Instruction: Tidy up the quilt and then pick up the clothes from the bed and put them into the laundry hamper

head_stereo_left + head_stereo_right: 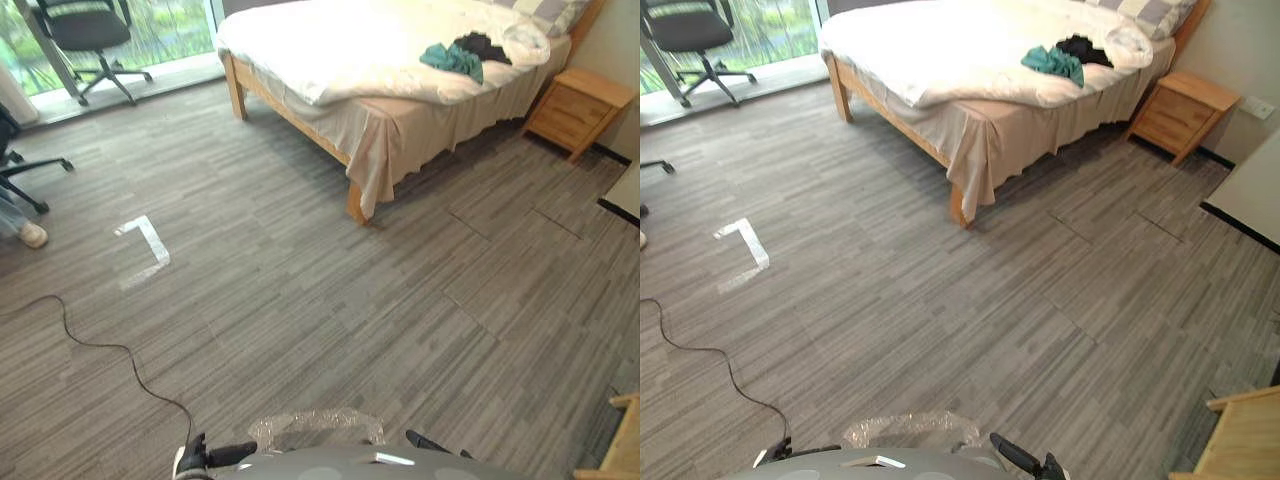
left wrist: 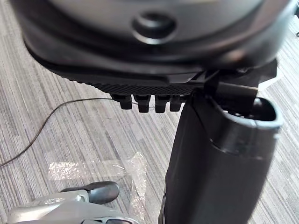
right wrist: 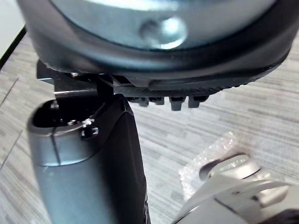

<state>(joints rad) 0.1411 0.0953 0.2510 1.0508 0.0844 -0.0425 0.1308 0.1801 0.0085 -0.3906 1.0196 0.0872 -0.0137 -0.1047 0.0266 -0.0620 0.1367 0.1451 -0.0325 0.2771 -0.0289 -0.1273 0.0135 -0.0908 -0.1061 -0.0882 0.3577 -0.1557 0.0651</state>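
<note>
My left hand [image 2: 140, 88] and right hand [image 3: 163, 89] hang low over the floor [image 1: 350, 300], fingers relaxed, holding nothing. The white quilt [image 1: 380, 50] lies rumpled across the bed [image 1: 290, 115]. A teal garment [image 1: 452, 58] and a black garment [image 1: 485, 45] rest on it, side by side near its head end.

Wooden bed [image 1: 237, 95], nightstand [image 1: 578, 112], office chair [image 1: 88, 35] by window [image 1: 170, 25], grey floor [image 1: 300, 300].
</note>
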